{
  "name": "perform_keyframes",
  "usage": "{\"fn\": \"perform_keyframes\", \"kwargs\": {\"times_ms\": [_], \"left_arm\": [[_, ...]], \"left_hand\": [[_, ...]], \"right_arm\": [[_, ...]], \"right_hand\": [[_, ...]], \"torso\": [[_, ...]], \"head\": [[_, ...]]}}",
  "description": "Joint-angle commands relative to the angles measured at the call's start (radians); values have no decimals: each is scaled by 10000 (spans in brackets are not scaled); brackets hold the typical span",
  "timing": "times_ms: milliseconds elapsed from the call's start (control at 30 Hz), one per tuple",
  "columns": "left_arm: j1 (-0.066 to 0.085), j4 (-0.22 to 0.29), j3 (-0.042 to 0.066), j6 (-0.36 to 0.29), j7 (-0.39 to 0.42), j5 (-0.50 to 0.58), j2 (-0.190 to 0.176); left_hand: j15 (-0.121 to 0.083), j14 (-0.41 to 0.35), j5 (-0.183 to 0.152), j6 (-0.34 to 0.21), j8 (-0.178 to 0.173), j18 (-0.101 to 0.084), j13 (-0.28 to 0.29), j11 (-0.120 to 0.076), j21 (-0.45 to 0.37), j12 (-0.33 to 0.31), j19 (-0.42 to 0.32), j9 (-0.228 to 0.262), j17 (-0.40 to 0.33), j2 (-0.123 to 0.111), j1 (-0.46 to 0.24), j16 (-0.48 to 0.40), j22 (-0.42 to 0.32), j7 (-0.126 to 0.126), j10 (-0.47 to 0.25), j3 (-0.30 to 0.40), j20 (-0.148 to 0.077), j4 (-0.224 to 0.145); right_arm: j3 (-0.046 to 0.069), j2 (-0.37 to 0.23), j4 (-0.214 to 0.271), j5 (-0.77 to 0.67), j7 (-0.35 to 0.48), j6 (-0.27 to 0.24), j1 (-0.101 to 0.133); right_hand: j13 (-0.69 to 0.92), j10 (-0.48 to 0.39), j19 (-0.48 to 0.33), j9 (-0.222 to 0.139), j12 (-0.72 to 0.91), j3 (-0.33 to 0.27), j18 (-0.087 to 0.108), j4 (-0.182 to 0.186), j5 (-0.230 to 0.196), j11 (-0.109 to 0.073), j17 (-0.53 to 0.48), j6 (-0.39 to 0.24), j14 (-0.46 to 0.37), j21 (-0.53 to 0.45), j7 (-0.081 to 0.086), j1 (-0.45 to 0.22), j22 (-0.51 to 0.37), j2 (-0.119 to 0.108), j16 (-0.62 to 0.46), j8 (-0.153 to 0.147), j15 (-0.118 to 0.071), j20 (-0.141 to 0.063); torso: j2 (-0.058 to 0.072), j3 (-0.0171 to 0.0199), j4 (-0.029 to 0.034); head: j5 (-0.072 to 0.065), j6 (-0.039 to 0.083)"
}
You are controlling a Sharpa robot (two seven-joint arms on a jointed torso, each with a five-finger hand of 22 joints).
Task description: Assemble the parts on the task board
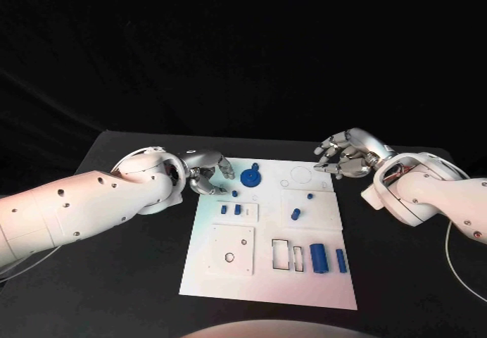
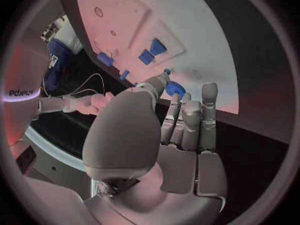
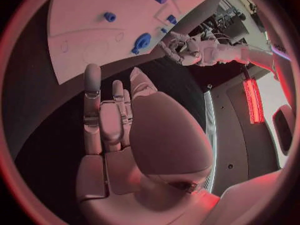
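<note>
Here the task board (image 1: pixel 266 282) lies flat on the black surface (image 1: pixel 122 282), between the two robot hands; its small blue parts (image 1: pixel 319 258) are scattered across it, with a round blue piece (image 1: pixel 252 174) just beside the left robot hand (image 1: pixel 206 172) at the board's far corner; that robot hand hovers over the board's edge, fingers curled loosely and holding nothing; the right robot hand (image 1: pixel 348 155) hangs beyond the opposite far corner, fingers apart and bent, likewise holding nothing
</note>
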Motion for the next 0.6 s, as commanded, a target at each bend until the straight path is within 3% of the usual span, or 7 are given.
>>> {"fn": "perform_keyframes", "kwargs": {"times_ms": [33, 100, 167, 233, 367, 433, 600], "left_arm": [[9, 89, 63, -356, 482, 2131, -216], [13, 120, 103, -548, 871, 3331, -406], [16, 133, 130, -795, 1447, 5034, -586], [18, 139, 146, -1013, 2160, 7208, -749], [18, 195, 155, -1137, 3142, 10194, -969], [17, 233, 157, -1076, 3489, 11116, -1057], [16, 329, 156, -947, 3907, 12182, -1200]], "left_hand": [[-21, -70, 55, 139, 40, 28, -10, -19, -32, 112, -46, -14, -104, 68, 203, -46, -30, 170, 32, 48, -13, -26], [-158, -100, 50, 541, 244, 45, 51, -163, -23, 462, -74, 11, -254, 103, 350, -84, -78, 601, 538, 471, -122, -31], [-232, -310, 48, 827, 450, 126, 77, -232, -236, 721, -387, 35, -830, 53, 272, -301, -449, 654, 1072, 943, -209, 53], [-307, -1362, 23, 876, 677, 149, 106, -300, -547, 992, -688, 81, -2982, -14, 141, -1240, -721, 655, 1453, 1402, -291, 86], [-307, -1963, 9, 721, 914, 138, 128, -310, -1022, 1238, -1081, 134, -3413, -7, -35, -2057, -971, 682, 1507, 1696, -288, 36], [-311, -2017, 17, 696, 970, 139, 135, -306, -1096, 1294, -1106, 146, -3491, 31, -59, -2195, -1018, 689, 1511, 1740, -288, 4], [-316, -2044, 19, 691, 1056, 143, 141, -316, -1179, 1361, -1113, 168, -3576, 86, -92, -2346, -1075, 687, 1515, 1778, -294, -46]], "right_arm": [[0, 6, -26, -1635, -201, 1424, -5], [-1, 23, -38, -2239, -267, 1615, -8], [-2, 48, -38, -2962, -335, 1717, -37], [-3, 76, -21, -3682, -408, 1753, -120], [-6, 160, -4, -4632, -527, 1810, -318], [-8, 207, 7, -5012, -593, 1852, -430], [-10, 304, 20, -5664, -789, 1909, -630]], "right_hand": [[-370, 231, 275, -157, -431, 432, -100, -9, 8, -27, 641, 291, 414, 1195, -31, 190, 958, -123, 625, -241, 9, -5], [-611, 400, 401, -254, -682, 783, -199, -31, 9, -44, 1018, 443, 468, 1984, -59, 214, 1608, -271, 995, -413, 6, -3], [-777, 511, 466, -314, -848, 1067, -253, -36, 7, -47, 1231, 543, 498, 2465, -56, 214, 2018, -391, 1217, -535, 6, -3], [-925, 639, 551, -360, -987, 1371, -317, -42, 5, -57, 1492, 653, 537, 3004, -77, 188, 2464, -518, 1461, -640, 1, -1], [-1059, 728, 620, -393, -1125, 1670, -372, -48, -1, -63, 1685, 748, 568, 3446, -87, 152, 2837, -663, 1652, -733, -6, 2], [-1107, 754, 661, -401, -1175, 1781, -401, -53, -3, -62, 1766, 789, 580, 3654, -89, 133, 3002, -714, 1725, -761, -4, 8], [-1166, 811, 710, -411, -1232, 1930, -432, -52, -8, -65, 1882, 843, 600, 3900, -94, 83, 3203, -794, 1831, -800, -7, 17]], "torso": [[-13, 7, -1], [-6, 7, 1], [-4, 2, -5], [-2, -1, -12], [5, -4, -8], [9, -3, -4], [12, 6, 10]], "head": [[-77, 8], [-146, 22], [-255, 26], [-399, 35], [-506, 64], [-538, 68], [-576, 73]]}}
